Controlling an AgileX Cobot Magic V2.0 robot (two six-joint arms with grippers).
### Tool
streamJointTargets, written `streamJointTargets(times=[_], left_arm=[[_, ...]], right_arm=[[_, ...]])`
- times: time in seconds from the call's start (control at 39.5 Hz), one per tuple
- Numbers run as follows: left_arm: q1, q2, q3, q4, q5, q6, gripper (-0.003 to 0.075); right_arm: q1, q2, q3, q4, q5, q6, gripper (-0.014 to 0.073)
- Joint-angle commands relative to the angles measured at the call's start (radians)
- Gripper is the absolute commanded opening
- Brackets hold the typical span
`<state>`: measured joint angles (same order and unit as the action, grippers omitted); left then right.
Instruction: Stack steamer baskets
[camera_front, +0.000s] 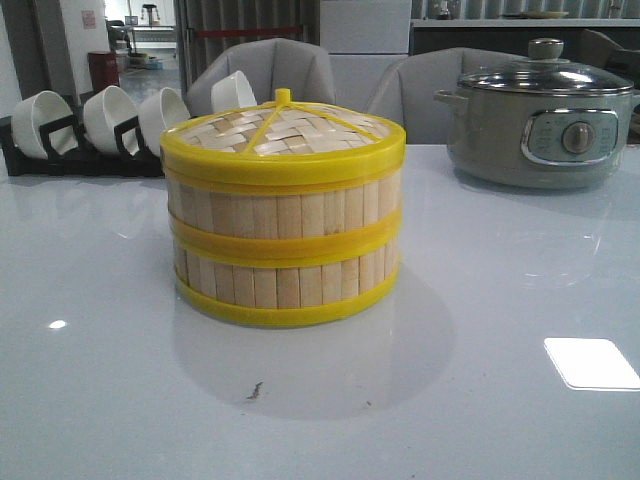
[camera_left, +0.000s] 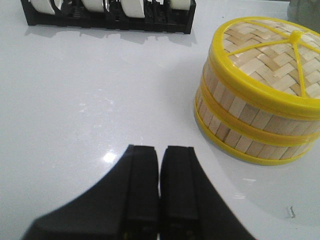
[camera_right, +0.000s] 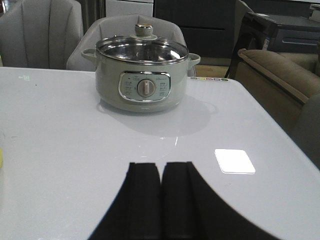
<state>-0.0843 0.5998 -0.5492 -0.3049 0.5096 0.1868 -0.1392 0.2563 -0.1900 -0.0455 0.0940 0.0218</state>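
Observation:
Two steamer baskets stand stacked in the middle of the white table, the upper basket (camera_front: 285, 200) on the lower basket (camera_front: 285, 275). A woven yellow-rimmed lid (camera_front: 285, 130) with a small knob sits on top. The stack also shows in the left wrist view (camera_left: 255, 105). My left gripper (camera_left: 160, 150) is shut and empty, well above the bare table, apart from the stack. My right gripper (camera_right: 162, 167) is shut and empty over the bare table, facing the pot. Neither gripper shows in the front view.
A grey electric pot (camera_front: 540, 120) with a glass lid stands at the back right; it also shows in the right wrist view (camera_right: 142, 75). A black rack of white bowls (camera_front: 110, 125) stands at the back left. Grey chairs (camera_front: 270, 65) stand behind the table.

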Motion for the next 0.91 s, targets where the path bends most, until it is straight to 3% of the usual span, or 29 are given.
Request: streamJointTargets(times=[0.0,0.66,0.89], left_arm=[[-0.008,0.0,-0.029,-0.014,-0.076,0.004,0.0085],[-0.008,0.0,-0.029,-0.014,-0.076,0.004,0.0085],[-0.008,0.0,-0.029,0.01,-0.161,0.004,0.0085]], right_arm=[[-0.007,0.008,-0.029,-0.008,-0.087,-0.007,0.0067],[-0.007,0.008,-0.029,-0.008,-0.087,-0.007,0.0067],[-0.007,0.008,-0.029,-0.008,-0.087,-0.007,0.0067]])
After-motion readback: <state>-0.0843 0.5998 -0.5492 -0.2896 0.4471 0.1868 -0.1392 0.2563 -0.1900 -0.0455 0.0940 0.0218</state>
